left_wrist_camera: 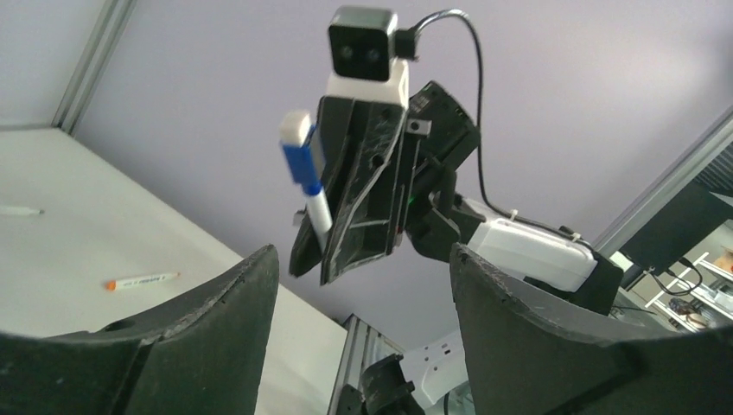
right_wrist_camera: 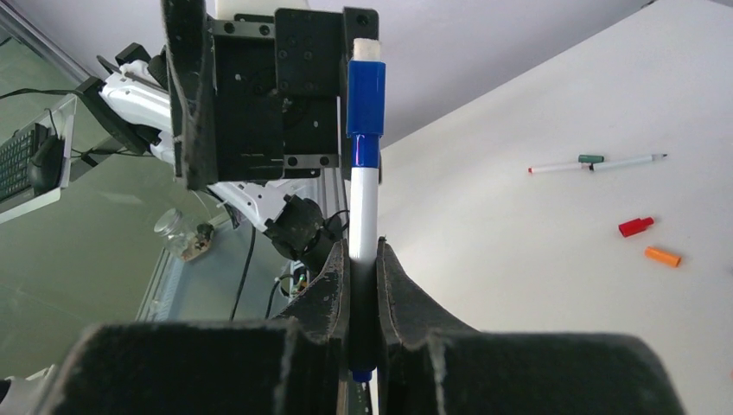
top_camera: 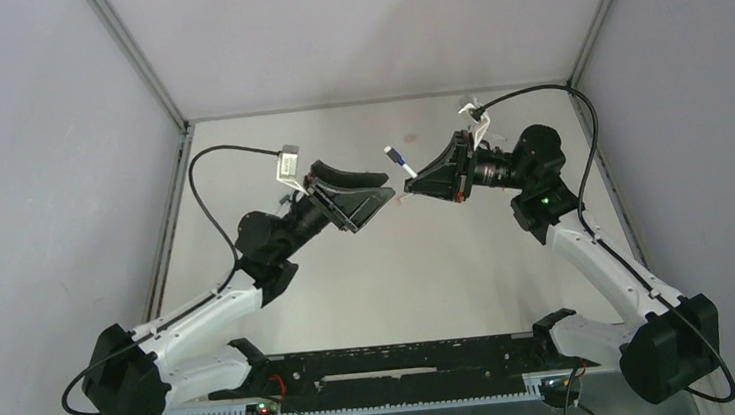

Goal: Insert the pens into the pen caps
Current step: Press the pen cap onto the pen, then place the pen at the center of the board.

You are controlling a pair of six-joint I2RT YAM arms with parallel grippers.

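My right gripper [right_wrist_camera: 363, 259] is shut on the white barrel of a pen [right_wrist_camera: 364, 207] held in the air. A blue cap [right_wrist_camera: 365, 99] sits on that pen's far end. From above, the capped pen [top_camera: 396, 157] sticks out up and left of the right gripper [top_camera: 410, 186]. The left gripper [top_camera: 388, 186] faces it a short way off, open and empty. In the left wrist view, the two fingers [left_wrist_camera: 216, 328] stand wide apart below the blue-capped pen [left_wrist_camera: 304, 169].
On the white table lie a thin pen with a green cap [right_wrist_camera: 591, 159] against it, a red cap [right_wrist_camera: 635, 226] and an orange cap [right_wrist_camera: 662, 256]. An orange-tipped pen [left_wrist_camera: 143, 281] and another pen [left_wrist_camera: 17, 210] lie further off. Grey walls enclose the table.
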